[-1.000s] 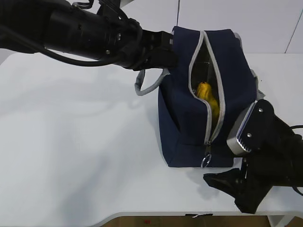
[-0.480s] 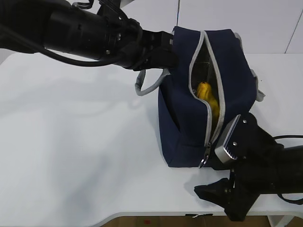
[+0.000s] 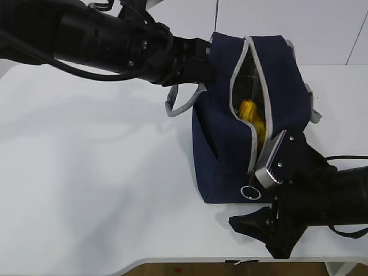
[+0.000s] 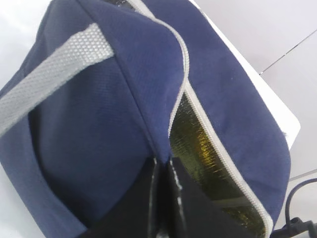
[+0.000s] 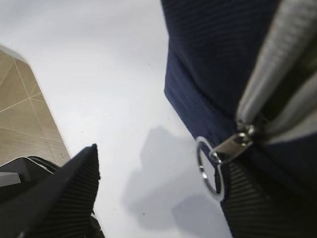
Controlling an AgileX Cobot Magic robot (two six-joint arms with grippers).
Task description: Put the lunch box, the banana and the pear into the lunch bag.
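The large navy fabric lunch bag (image 3: pixel 247 115) stands on the white table (image 3: pixel 98 190), its zipper open, something yellow inside. The left gripper (image 4: pixel 161 171) is clamped on the far top edge. The right gripper (image 5: pixel 158 191) stands wide open around the metal ring pull (image 5: pixel 209 166). The fabric looks soft and likely to sag; take the rigid ring.

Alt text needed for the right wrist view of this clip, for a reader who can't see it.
A grey zipper's metal ring pull hangs at the lower end of the navy lunch bag, between the open right gripper's ribbed black fingers. White table fills the rest, with tan floor at far left.
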